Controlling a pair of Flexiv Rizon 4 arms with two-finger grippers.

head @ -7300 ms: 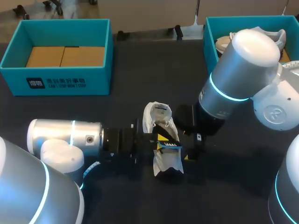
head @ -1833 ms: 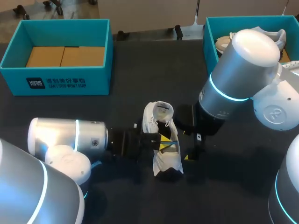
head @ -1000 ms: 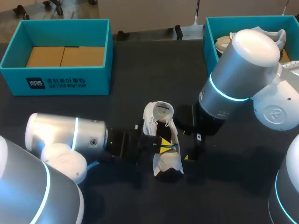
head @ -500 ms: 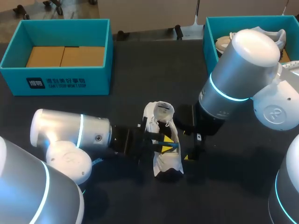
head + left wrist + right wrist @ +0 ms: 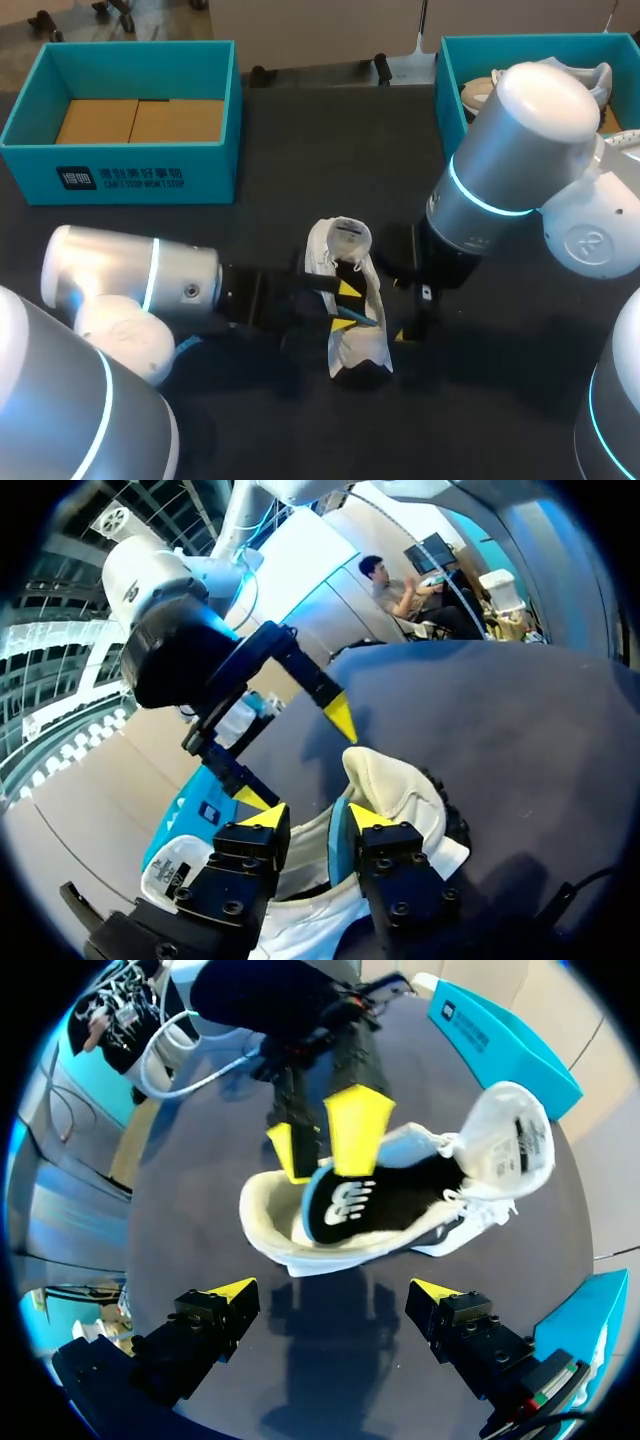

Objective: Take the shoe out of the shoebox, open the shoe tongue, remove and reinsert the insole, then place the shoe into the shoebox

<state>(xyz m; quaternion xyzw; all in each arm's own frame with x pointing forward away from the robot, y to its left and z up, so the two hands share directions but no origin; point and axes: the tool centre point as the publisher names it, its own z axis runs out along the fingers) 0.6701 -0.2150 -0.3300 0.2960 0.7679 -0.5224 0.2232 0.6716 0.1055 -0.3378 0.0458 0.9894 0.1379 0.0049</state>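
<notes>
Shoe (image 5: 362,345): sitting near the middle of the bench (image 5: 300,150), between the 2 hands, opening facing up, well apart from both teal boxes. Tongue (image 5: 525,1135): standing folded back, away from the heel, showing its label. Insole (image 5: 350,1205): lying inside the shoe, black on top with a blue rim, rising at the heel end.

Left hand (image 5: 316,817): coming in from the left side of the bench, reaching to the shoe's opening. Fingers standing narrow, parted around the insole's blue rim without pinching it, with some of the shoe's white fabric showing beside it between them.

Right hand (image 5: 333,1290): hanging just beside the shoe, across from the left hand. Fingers spreading wide, gripping nothing, touching neither shoe nor insole. In the left wrist view, showing just beyond the shoe with its 2 yellow tips far apart.

Left box (image 5: 215,150): standing at the far left of the bench, carrying flat brown cardboard (image 5: 140,120). Right box (image 5: 447,80): standing at the far right corner, holding a second shoe (image 5: 480,92), partly hiding behind the right arm (image 5: 520,150).
</notes>
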